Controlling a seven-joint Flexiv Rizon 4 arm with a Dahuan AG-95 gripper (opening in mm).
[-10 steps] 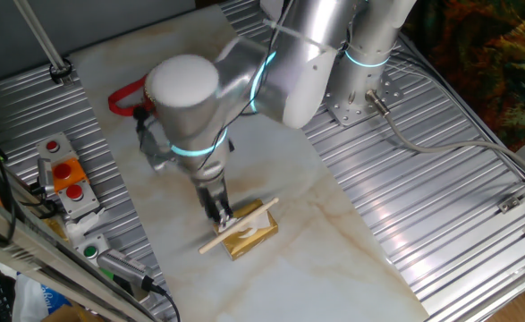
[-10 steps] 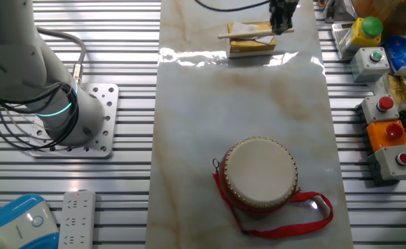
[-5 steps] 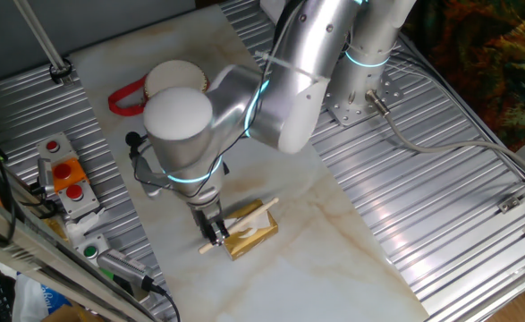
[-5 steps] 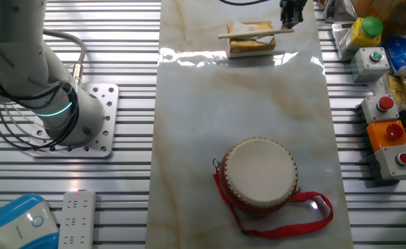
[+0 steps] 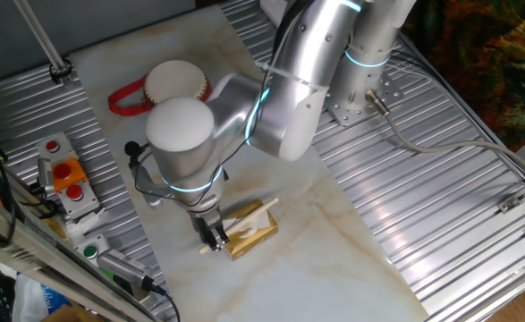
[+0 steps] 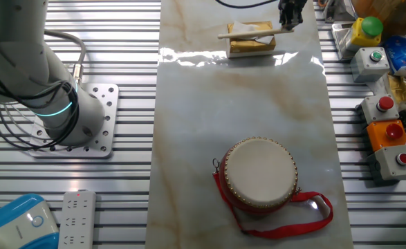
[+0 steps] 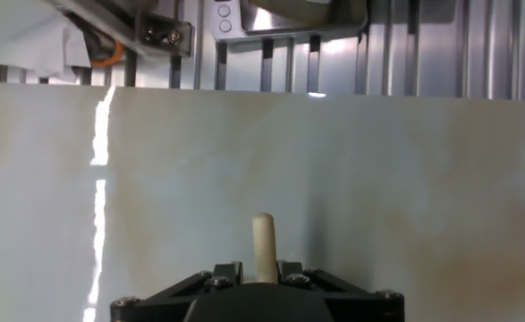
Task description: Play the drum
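Note:
The drum point(image 5: 174, 80) is round and red-bodied with a cream head and a red strap point(image 5: 123, 98); it stands at the far end of the marble board, well away from my gripper. In the other fixed view the drum point(image 6: 259, 171) is near the front. A wooden drumstick point(image 5: 249, 216) lies across a gold block point(image 5: 253, 233). My gripper point(image 5: 214, 237) is down at the stick's outer end, beside the block. In the hand view the stick's tip point(image 7: 263, 241) pokes out between my gripper's point(image 7: 263, 270) fingers, which sit tight on both sides of it.
Button boxes point(image 5: 65, 183) stand beside the board; they also show in the other fixed view point(image 6: 389, 138), with a yellow box with a green button point(image 6: 367, 34). My arm's base plate point(image 6: 99, 128) and a white power strip point(image 6: 78, 218) are on the ribbed metal table.
My gripper has slid along the drumstick from beside the gold block out to the stick's end and lowered around it. In the last half second it has barely moved. The drum has not moved.

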